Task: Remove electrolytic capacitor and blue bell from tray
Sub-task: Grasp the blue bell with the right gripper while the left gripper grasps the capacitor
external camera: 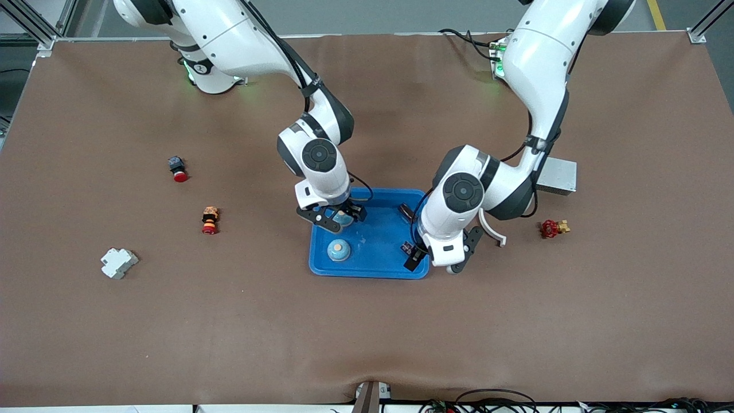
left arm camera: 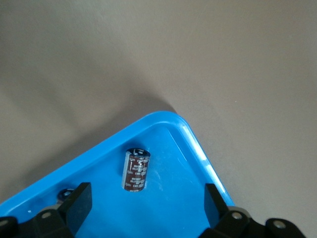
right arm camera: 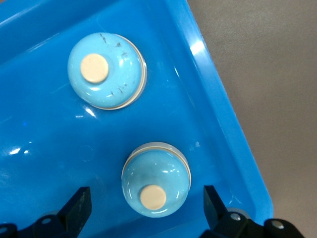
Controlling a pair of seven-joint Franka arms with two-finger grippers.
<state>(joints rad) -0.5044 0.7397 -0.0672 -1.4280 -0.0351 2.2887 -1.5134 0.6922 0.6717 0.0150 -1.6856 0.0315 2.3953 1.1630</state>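
A blue tray [external camera: 378,244] lies mid-table. Two light-blue bells with cream buttons sit in it at the right arm's end: one [external camera: 338,250] [right arm camera: 107,71] nearer the front camera, the other [external camera: 344,218] [right arm camera: 156,181] between the fingers of my right gripper [external camera: 338,217] [right arm camera: 147,208], which is open low around it without touching. My left gripper [external camera: 438,259] [left arm camera: 146,208] is open and empty over the tray's corner at the left arm's end. A dark cylindrical capacitor [left arm camera: 136,169] sits in that corner, just ahead of its fingertips [left arm camera: 77,204].
A small dark part [external camera: 406,210] lies in the tray. On the table are two red push buttons [external camera: 178,170] [external camera: 210,221], a white block [external camera: 118,263], a red valve [external camera: 552,228], a grey box [external camera: 557,175] and a white curved piece [external camera: 493,229].
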